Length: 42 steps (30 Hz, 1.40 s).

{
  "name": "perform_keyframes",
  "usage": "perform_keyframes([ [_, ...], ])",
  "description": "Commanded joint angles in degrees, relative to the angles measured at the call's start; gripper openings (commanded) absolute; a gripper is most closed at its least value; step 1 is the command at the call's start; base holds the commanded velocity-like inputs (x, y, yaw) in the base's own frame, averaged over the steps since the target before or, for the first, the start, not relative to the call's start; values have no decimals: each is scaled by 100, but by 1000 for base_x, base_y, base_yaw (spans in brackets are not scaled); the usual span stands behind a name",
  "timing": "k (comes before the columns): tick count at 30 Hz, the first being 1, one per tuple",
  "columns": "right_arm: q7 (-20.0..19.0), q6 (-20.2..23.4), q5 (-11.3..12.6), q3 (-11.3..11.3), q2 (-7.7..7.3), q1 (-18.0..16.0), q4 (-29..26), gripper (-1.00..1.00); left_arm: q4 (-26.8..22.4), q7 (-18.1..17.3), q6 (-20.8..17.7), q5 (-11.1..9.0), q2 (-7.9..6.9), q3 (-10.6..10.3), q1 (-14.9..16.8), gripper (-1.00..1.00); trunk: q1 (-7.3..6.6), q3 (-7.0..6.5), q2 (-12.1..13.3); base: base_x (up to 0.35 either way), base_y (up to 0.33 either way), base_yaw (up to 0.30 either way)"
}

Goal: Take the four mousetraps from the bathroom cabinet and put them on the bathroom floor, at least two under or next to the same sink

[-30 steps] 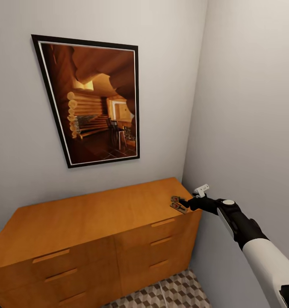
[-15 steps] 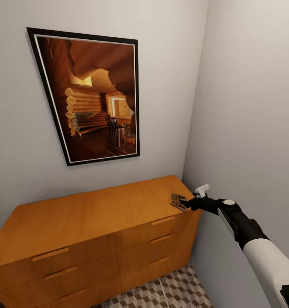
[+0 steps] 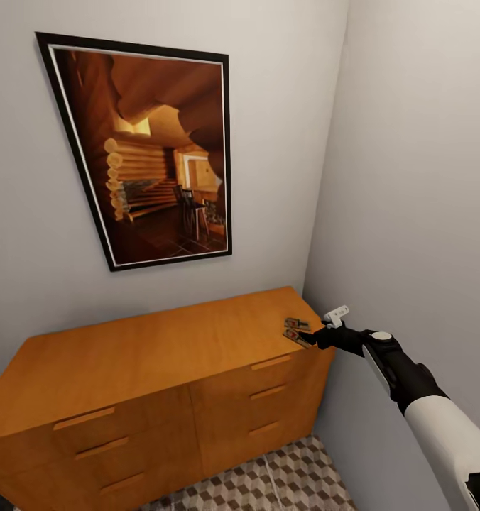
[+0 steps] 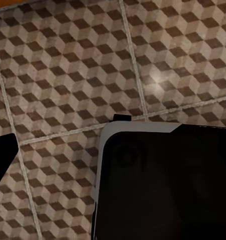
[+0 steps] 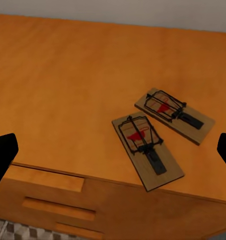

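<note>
Two mousetraps [image 5: 148, 151] [image 5: 174, 115] are lying flat on the cabinet [image 3: 155, 355] top, lower right of the right wrist frame, long axes running diagonally toward lower right, at an angle to each other. Brown wood boards, dark wire, red patch. Right pincer [image 5: 113, 150] is hanging wide open, holding nothing. Left pincer over cube-pattern bathroom floor [image 4: 62, 65]; state unclear.

From our head camera we look forward and down into a room corner, over the cabinet [image 3: 162, 369], with a framed picture [image 3: 148, 156] at eleven o'clock and our right arm coming in from five o'clock. Our right wrist camera sits close above that same cabinet top, catching two mousetraps [image 5: 160, 135] near its front edge. Our left wrist camera faces straight down at the bathroom floor [image 4: 67, 65], close up.
</note>
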<state>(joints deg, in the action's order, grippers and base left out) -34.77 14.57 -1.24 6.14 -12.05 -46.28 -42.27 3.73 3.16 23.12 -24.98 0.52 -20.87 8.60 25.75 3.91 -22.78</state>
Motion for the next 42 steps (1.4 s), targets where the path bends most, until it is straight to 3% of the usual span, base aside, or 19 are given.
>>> perform_keyframes([
  [1, -12, 28, -11, 8, -5, -6, -9, 100, 23, 18, 35, -23, 6, -49, 10, 100, 4, 22, -14, 0, 0, 0],
  [27, -301, 28, -23, -12, -25, -4, -9, 100, 23, 15, 34, -21, 7, -49, 10, 100, 4, 222, -14, 0, 0, 0],
  [42, -311, -125, 2, -16, -210, -4, -9, 100, 23, 18, 35, -24, 4, -49, 10, 100, 4, 231, -14, 0, 0, 0],
])
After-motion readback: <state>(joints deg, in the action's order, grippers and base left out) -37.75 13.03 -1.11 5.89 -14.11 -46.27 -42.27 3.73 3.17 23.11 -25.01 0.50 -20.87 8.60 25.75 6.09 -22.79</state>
